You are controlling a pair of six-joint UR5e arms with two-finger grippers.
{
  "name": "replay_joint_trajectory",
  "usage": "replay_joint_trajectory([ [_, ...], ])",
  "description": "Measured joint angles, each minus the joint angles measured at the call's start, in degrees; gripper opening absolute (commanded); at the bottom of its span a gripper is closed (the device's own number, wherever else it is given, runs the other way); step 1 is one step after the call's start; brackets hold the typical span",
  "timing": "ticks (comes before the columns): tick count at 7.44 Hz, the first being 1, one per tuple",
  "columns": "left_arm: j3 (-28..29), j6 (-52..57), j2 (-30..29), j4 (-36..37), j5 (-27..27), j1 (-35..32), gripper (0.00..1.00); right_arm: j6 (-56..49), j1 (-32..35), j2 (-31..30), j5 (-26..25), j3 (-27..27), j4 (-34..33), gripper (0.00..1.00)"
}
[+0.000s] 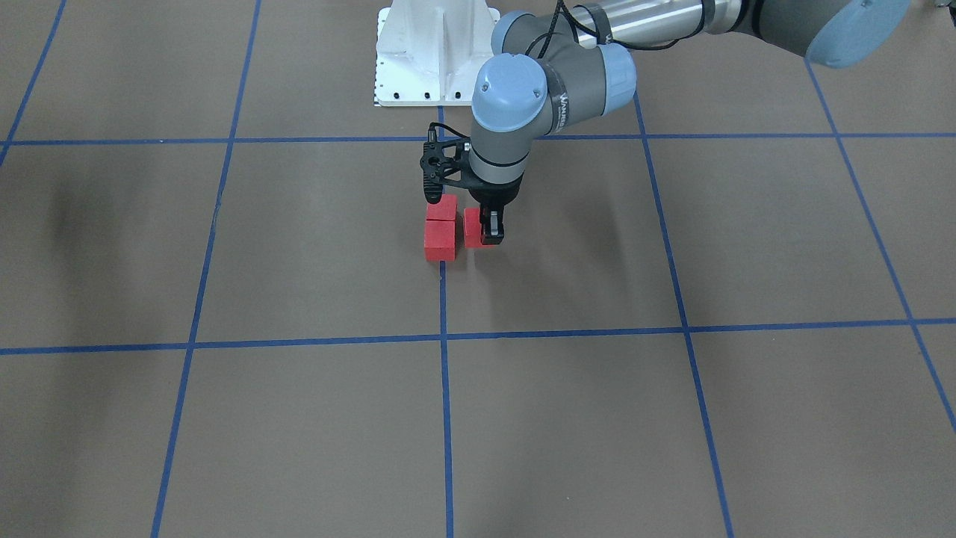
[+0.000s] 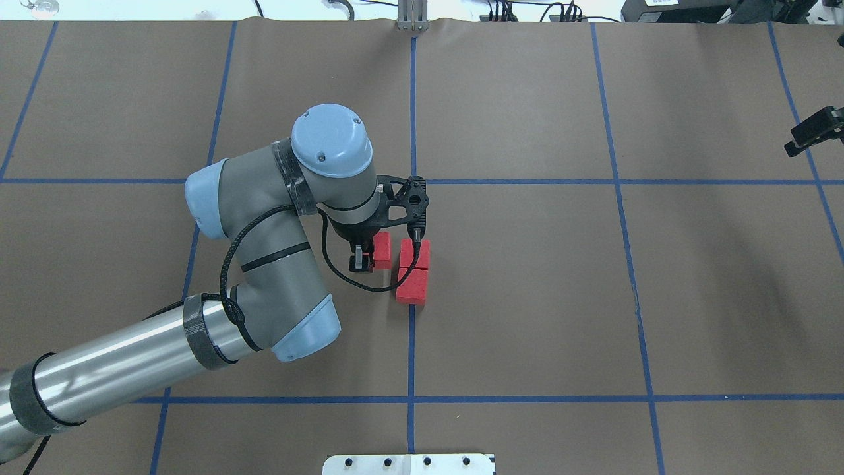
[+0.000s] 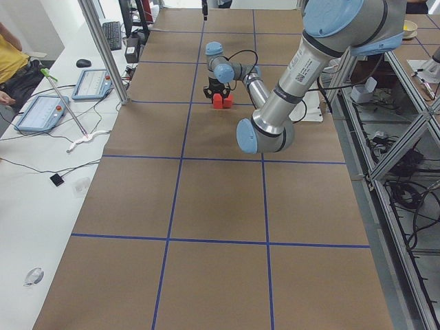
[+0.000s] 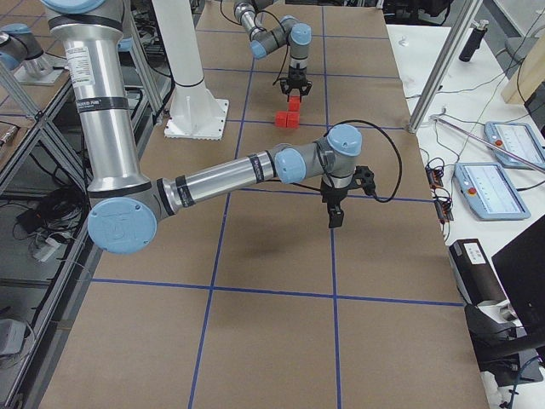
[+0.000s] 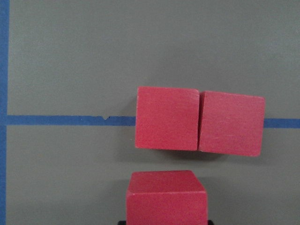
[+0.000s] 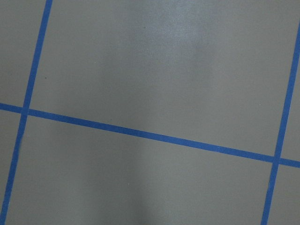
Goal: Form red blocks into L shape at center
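Two red blocks (image 2: 414, 253) (image 2: 411, 285) lie touching in a row on the blue tape line (image 2: 411, 343) near the table's centre. In the left wrist view they sit side by side (image 5: 167, 124) (image 5: 231, 123). My left gripper (image 2: 370, 258) is shut on the third red block (image 2: 382, 249), which sits beside the far block of the row, a small gap apart (image 5: 168, 197). The same block shows in the front view (image 1: 472, 226) with one finger (image 1: 492, 228) against it. My right gripper (image 2: 814, 135) hangs over the far right of the table, away from the blocks. I cannot tell whether it is open.
The white robot base plate (image 1: 433, 52) stands at the near table edge behind the blocks. The right arm (image 4: 255, 175) stretches low over the right half of the table. Aluminium frame posts (image 4: 430, 77) and operator tablets (image 4: 490, 187) line the far side.
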Motion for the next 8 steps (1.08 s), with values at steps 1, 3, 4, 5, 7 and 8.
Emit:
replay_joint_trajectory([
  [1, 0.2, -0.1, 0.0, 0.0, 0.0, 0.5, 0.15, 0.0, 0.0, 0.0, 0.0, 0.0, 0.0, 1.0],
  [3, 0.6, -0.7, -0.2, 0.0, 0.1, 1.1, 0.18, 0.0, 0.0, -0.1, 0.0, 0.0, 0.0, 1.0],
  [4, 0.9, -0.8, -0.5, 0.0, 0.1, 1.3, 0.18, 0.0, 0.0, -0.1, 0.0, 0.0, 0.0, 1.0],
  [5, 1.4, -0.9, -1.0, 0.0, 0.1, 1.4, 0.18, 0.0, 0.0, -0.1, 0.0, 0.0, 0.0, 1.0],
  [7, 2.4, -1.0, -1.7, 0.0, 0.1, 1.6, 0.18, 0.0, 0.0, -0.1, 0.0, 0.0, 0.0, 1.0],
  [8, 2.6, -1.0, -1.9, 0.0, 0.1, 1.6, 0.18, 0.0, 0.0, -0.1, 0.0, 0.0, 0.0, 1.0],
])
